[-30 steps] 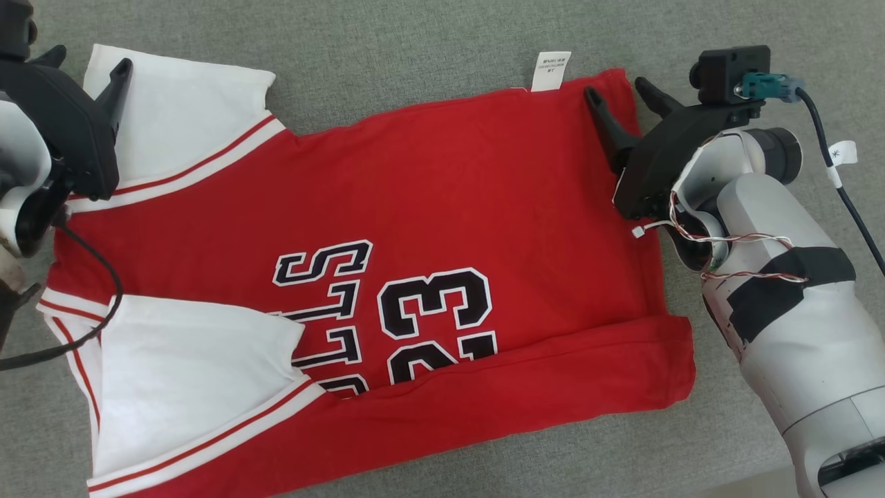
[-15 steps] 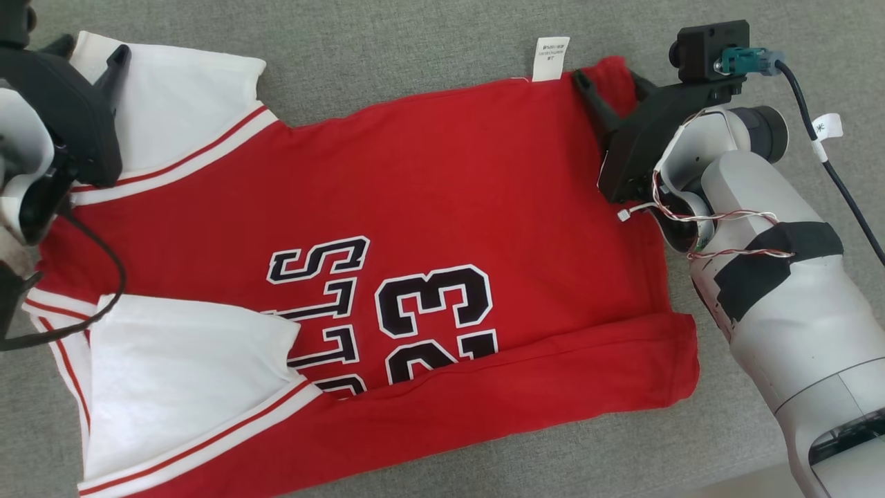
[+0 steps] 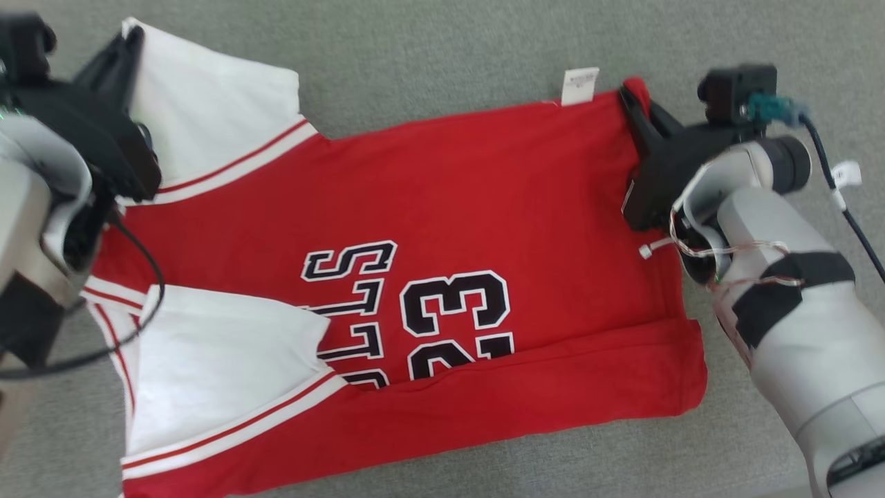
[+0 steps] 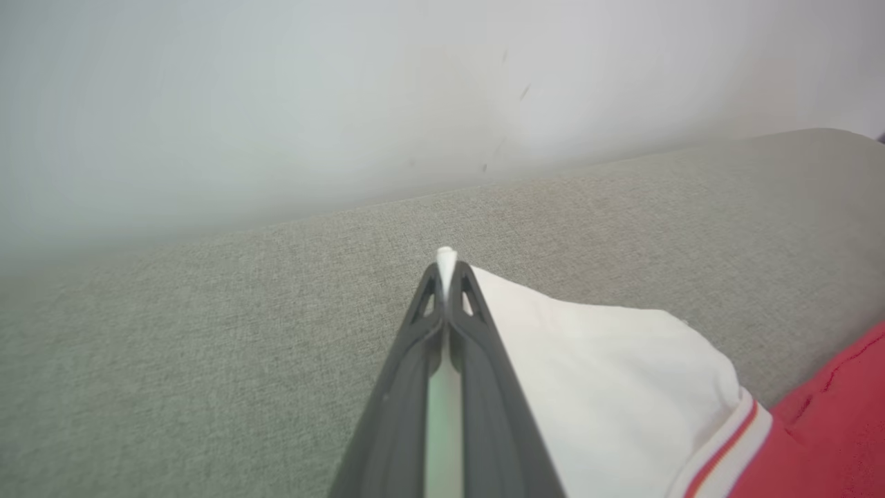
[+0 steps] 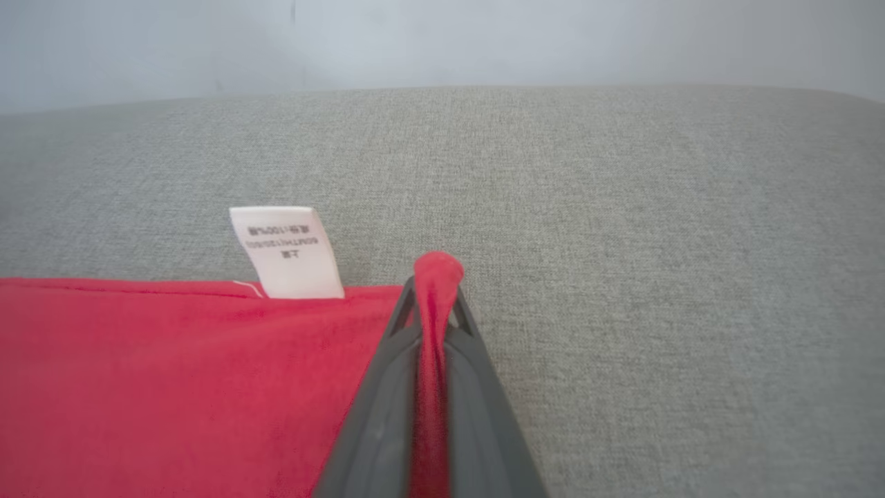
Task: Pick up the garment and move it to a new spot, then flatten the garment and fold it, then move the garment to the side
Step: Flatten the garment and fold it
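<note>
The garment (image 3: 449, 207) is a red jersey with white sleeves and black lettering, spread on the grey fabric surface. My left gripper (image 3: 131, 41) is shut on the far corner of its white sleeve (image 4: 622, 373); white cloth pokes out between the fingertips in the left wrist view, where the left gripper (image 4: 446, 266) shows closed. My right gripper (image 3: 632, 97) is shut on the far red hem corner; in the right wrist view the right gripper (image 5: 435, 277) pinches a red fold (image 5: 432, 332). A white care label (image 5: 287, 250) sticks out just left of it.
The grey fabric surface (image 3: 449, 55) runs beyond the jersey on all sides. A pale wall (image 4: 346, 104) rises behind its far edge. A black cable (image 3: 850, 214) trails from my right wrist, and another loops by my left arm (image 3: 131, 304).
Both grippers have gone from open to shut on the jersey's far corners. The head camera has shifted, so the whole picture sits further right.
</note>
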Tool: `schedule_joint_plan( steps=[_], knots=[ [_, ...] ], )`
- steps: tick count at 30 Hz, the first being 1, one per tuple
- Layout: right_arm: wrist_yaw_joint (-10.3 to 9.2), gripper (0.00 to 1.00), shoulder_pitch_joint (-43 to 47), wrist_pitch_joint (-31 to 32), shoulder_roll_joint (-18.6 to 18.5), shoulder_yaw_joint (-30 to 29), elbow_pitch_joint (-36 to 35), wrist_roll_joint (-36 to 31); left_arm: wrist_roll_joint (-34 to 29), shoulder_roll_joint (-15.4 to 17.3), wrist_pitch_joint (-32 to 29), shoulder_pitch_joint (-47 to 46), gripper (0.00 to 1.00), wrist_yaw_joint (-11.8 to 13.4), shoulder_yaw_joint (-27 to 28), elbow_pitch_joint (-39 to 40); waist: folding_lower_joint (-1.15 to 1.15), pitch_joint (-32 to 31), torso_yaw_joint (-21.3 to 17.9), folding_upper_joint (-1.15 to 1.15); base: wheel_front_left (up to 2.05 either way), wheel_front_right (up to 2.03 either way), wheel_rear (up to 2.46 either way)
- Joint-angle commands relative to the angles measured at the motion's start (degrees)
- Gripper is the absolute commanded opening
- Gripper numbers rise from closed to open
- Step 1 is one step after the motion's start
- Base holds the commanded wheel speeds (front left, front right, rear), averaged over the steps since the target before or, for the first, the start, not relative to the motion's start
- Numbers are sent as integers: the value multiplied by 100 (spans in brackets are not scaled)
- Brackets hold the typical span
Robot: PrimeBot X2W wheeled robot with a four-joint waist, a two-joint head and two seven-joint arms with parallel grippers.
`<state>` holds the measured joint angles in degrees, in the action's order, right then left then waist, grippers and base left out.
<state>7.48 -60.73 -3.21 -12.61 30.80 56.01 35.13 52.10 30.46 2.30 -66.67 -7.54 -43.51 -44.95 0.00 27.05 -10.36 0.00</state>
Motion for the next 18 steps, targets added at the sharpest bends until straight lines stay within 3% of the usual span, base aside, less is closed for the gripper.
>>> schedule_joint_plan(
  steps=[1,7,18],
  knots=[
    [3,0,213,-204,-116,67,-86,56,40,46,309,287,0,11,3,197,0,-288,198,0,0,0,0],
    [3,0,698,-685,-375,221,-360,176,18,119,932,976,0,60,-21,838,0,-571,400,0,0,0,0],
    [3,0,2058,-1179,-891,-37,-1192,334,-211,98,1297,3044,0,889,655,3070,0,-1096,823,0,0,0,0]
  ],
)
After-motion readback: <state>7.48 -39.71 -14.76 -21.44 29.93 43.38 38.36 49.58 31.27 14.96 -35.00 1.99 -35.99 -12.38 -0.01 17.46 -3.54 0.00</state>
